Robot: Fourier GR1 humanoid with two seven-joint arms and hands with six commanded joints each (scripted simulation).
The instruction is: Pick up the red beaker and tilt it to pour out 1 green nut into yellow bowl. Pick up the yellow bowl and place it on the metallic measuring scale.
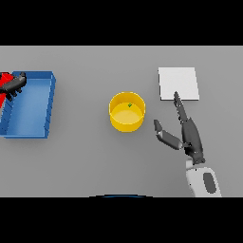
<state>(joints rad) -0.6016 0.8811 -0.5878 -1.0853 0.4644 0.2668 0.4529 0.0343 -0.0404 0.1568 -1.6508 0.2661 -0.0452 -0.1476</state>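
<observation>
A yellow bowl stands mid-table with one small green nut inside it. To its right my right hand is open, fingers stretched toward the far side and thumb pointing at the bowl, a short gap away from it. The fingertips reach the near edge of the flat pale metallic scale. At the far left edge my left hand is curled on the red beaker, which is mostly cut off by the view's edge, over the left side of the blue tray.
A blue rectangular tray sits at the left of the grey table.
</observation>
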